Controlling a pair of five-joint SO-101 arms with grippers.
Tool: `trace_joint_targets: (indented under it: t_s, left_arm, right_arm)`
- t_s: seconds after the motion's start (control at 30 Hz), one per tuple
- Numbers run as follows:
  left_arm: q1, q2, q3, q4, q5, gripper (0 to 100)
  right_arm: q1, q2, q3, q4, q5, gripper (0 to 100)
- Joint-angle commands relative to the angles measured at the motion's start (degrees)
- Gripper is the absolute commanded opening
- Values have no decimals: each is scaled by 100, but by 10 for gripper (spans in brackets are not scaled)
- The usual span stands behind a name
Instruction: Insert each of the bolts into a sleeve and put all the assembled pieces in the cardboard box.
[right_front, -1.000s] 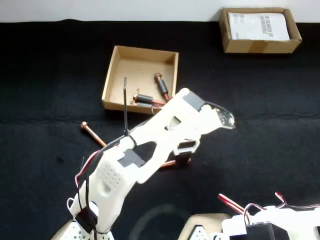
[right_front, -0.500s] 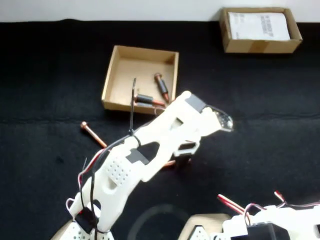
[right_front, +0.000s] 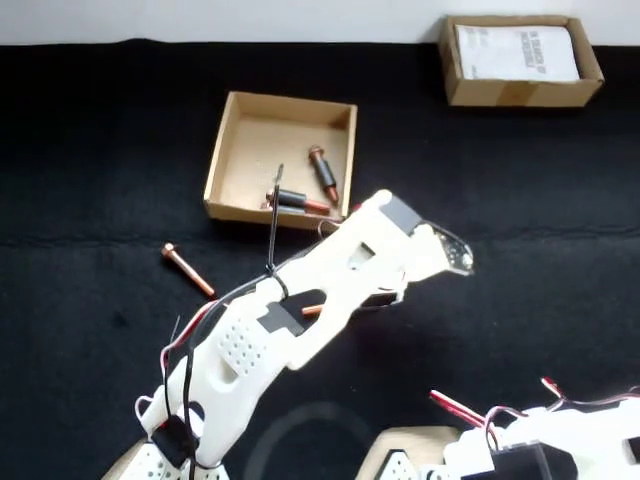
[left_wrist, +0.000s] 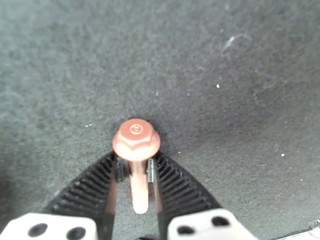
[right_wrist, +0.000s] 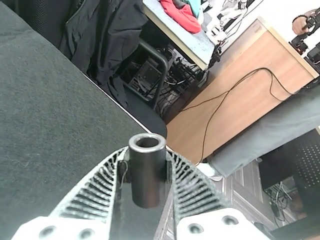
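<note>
Left wrist view: left gripper (left_wrist: 135, 164) pinching copper bolt (left_wrist: 136, 142) shank; right gripper (right_wrist: 147, 159) clamps dark sleeve (right_wrist: 147, 177).

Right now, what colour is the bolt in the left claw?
Coppery orange. The bolt shows best in the left wrist view, pinched in the left claw.

This looks like a work room or a lab. Past the right end effector (right_wrist: 146, 160), beyond the edge of the black cloth surface (right_wrist: 45, 100), stands a desk (right_wrist: 186, 39) with a red cloth (right_wrist: 180, 12) and loose gear on it. A long black cable (right_wrist: 243, 78) hangs across the side of a wooden cabinet (right_wrist: 280, 55). Dark clothes (right_wrist: 110, 30) hang beside the desk.
</note>
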Motion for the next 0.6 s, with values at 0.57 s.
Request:
trace_joint_targets:
  t_s: [0.57]
  left_arm:
    - [-734, -1613, -2044, 651, 1574, 9]
  right_arm:
    - [-3609, -954, 971, 1710, -2224, 8]
